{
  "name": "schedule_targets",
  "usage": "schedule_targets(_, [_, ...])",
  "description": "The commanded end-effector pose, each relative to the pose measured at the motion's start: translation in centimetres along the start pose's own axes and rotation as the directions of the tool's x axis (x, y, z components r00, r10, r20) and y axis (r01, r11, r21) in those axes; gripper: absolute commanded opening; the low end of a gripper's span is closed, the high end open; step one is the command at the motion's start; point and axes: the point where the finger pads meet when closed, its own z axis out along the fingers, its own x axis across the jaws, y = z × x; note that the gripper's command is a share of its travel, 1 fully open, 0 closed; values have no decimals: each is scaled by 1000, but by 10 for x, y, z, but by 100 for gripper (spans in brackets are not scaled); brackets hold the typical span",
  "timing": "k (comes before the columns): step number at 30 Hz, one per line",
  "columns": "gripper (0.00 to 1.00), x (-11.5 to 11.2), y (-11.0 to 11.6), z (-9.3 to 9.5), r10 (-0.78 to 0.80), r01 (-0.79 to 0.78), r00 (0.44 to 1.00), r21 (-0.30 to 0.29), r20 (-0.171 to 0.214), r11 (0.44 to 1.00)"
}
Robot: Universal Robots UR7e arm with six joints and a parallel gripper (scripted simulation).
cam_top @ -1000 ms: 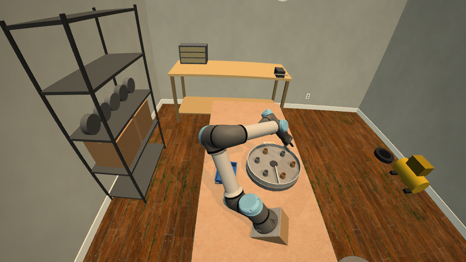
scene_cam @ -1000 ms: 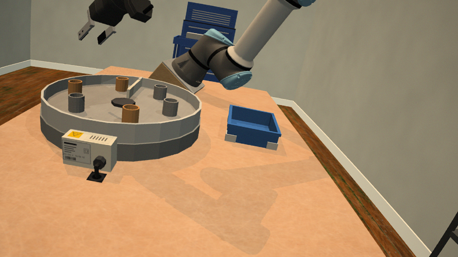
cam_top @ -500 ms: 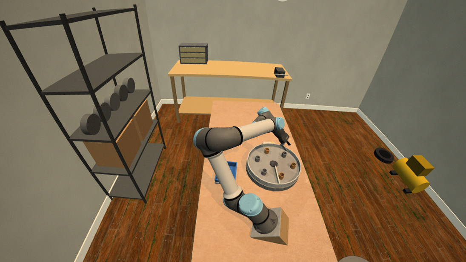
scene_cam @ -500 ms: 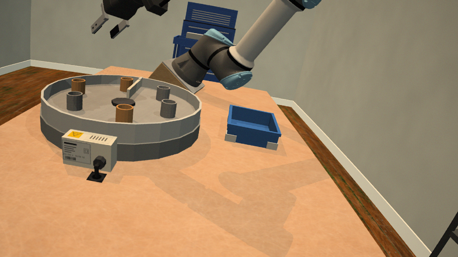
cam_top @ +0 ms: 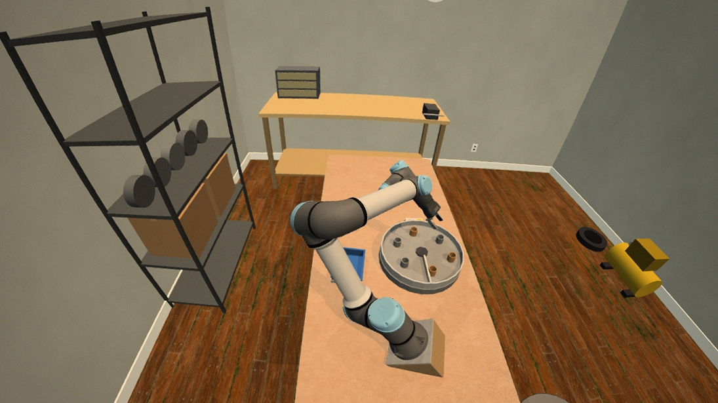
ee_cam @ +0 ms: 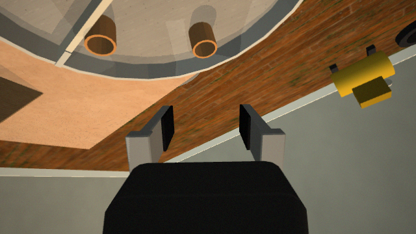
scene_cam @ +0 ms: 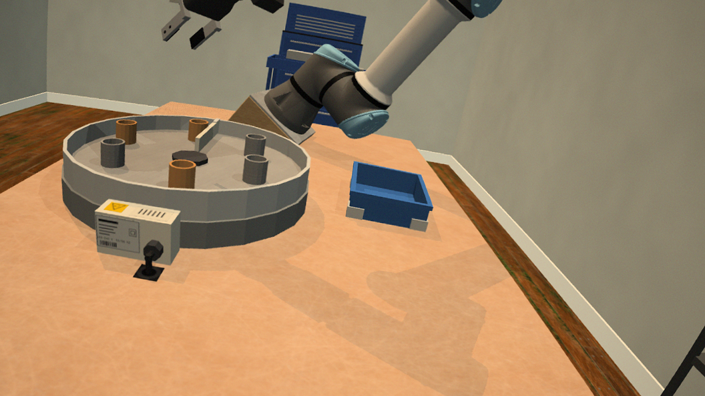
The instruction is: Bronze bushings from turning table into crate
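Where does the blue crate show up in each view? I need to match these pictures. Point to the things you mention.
Top: the crate [cam_top: 355, 263] [scene_cam: 387, 209] lies just left of centre, partly hidden by the arm.
Exterior: right of centre, in full outline.
Wrist: not in it.
Shared landmark: the turning table [cam_top: 422, 286] [scene_cam: 221, 207] [ee_cam: 149, 69].

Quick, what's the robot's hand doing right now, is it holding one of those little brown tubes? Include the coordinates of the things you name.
The hand [cam_top: 437, 221] [scene_cam: 182, 38] [ee_cam: 206, 118]: open, holding nothing.

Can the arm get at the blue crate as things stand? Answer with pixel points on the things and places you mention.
Probably yes: the crate [cam_top: 357, 264] [scene_cam: 389, 210] is open on top, with nothing seen inside, and the jaws are apart and hold nothing. The arm's own links pass over it, though, so it would likely have to fold back.
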Motion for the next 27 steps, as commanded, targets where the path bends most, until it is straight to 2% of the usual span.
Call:
schedule_targets(1, [100, -17, 5, -31, 2, -2, 1000, 0, -5, 1000])
schedule_targets(2, [100, -23, 6, -40, 2, -2, 1000, 0, -5, 1000])
schedule_targets(14, [100, -23, 6, -40, 2, -2, 1000, 0, -5, 1000])
schedule_targets(19, [100, -50, 12, -84, 2, -2, 1000, 0, -6, 1000])
schedule_targets(27, [100, -50, 12, -84, 2, -2, 1000, 0, -6, 1000])
